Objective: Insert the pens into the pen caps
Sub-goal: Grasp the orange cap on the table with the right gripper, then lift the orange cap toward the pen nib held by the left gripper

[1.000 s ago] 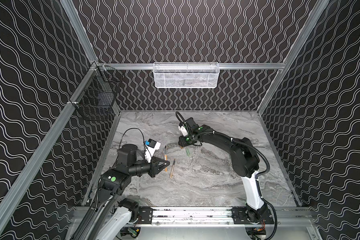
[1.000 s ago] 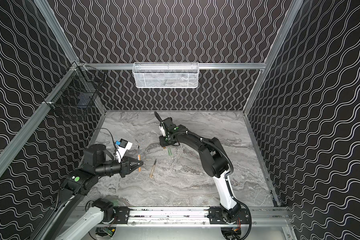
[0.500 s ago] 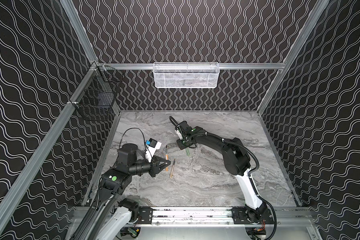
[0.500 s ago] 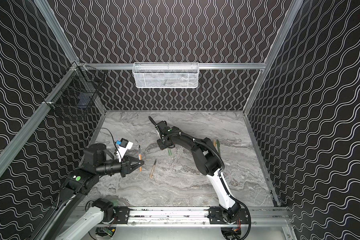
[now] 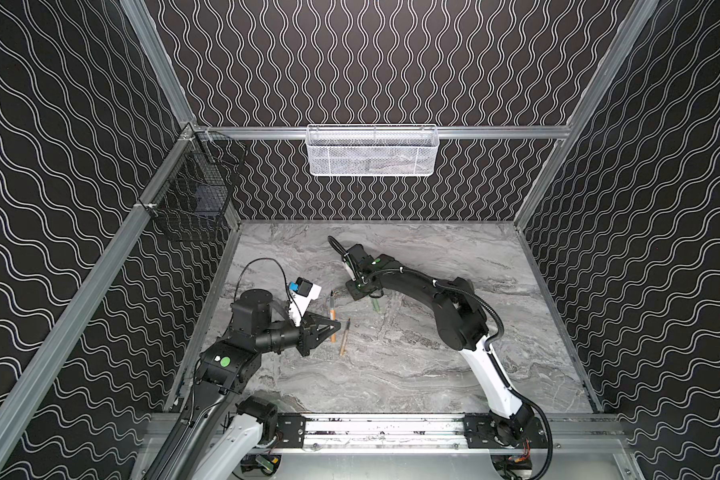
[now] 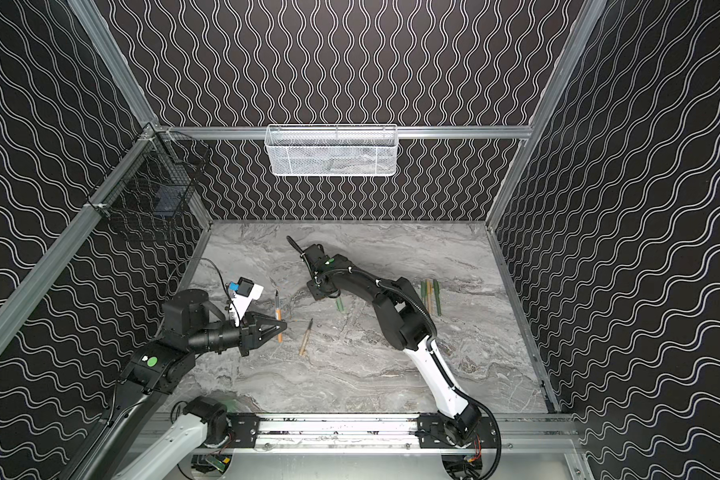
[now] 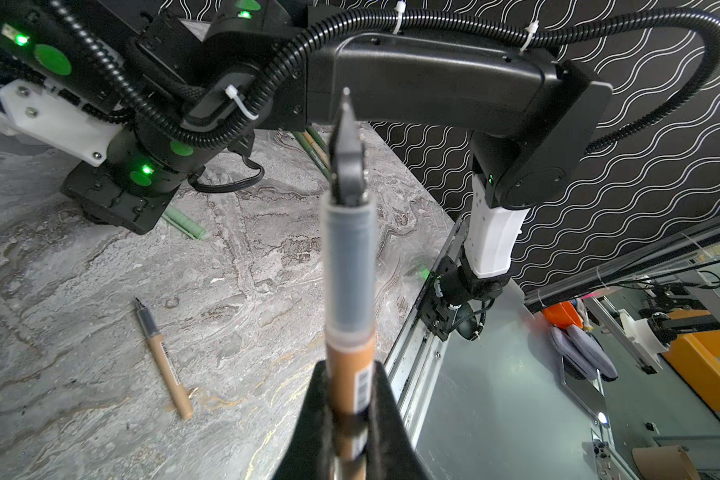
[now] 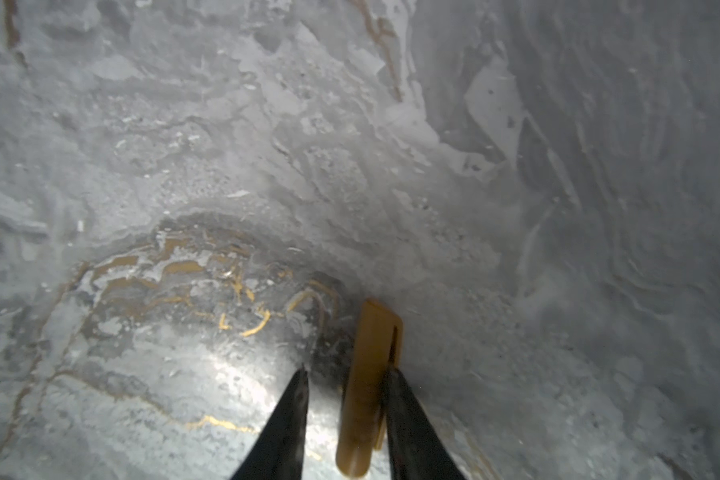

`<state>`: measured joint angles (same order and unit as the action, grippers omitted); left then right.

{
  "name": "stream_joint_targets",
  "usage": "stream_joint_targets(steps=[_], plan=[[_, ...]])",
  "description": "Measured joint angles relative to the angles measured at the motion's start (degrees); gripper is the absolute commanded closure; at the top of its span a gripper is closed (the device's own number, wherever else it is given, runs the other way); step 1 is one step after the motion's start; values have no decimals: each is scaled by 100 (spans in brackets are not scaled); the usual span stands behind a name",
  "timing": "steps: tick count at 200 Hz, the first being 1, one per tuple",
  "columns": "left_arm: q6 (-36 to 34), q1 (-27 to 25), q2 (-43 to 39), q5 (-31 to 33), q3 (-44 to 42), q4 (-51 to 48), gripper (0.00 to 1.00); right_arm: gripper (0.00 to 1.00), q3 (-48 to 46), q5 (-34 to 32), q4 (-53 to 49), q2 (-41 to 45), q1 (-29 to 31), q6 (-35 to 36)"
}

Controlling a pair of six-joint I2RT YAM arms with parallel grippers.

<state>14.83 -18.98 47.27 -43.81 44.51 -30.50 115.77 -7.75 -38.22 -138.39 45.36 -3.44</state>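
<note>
Left gripper [image 7: 350, 419] is clamped tight on a tan-orange pen [image 7: 350, 282], over at the near left. Right gripper [image 8: 348, 374] is down at the marble table [image 8: 225, 166] farther back, jaws partly apart around a tan-orange cap [image 8: 371, 353]. The cap touches one finger, with a gap to the other. A second pen [image 5: 344, 337] lies just right of the held one.

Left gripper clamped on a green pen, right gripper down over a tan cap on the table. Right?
No: the pen in the left gripper is tan-orange, not green, per the left wrist view. The right gripper is down over a tan cap on the table.
</note>
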Motion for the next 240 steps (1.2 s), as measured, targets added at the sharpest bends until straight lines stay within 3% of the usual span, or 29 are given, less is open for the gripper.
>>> stream_joint_targets(steps=[93,150,185,240], plan=[[0,0,-116,17,-2,0,100,82,411,-413,-236,-269,109,17],[2,0,-66,11,-11,20,100,86,-50,-310,-260,439,74,-48],[81,0,83,-13,-79,223,100,87,-946,337,122,1346,-205,-243],[1054,-39,354,-140,-789,1655,100,88,-3689,2492,1875,4033,-1064,-743]])
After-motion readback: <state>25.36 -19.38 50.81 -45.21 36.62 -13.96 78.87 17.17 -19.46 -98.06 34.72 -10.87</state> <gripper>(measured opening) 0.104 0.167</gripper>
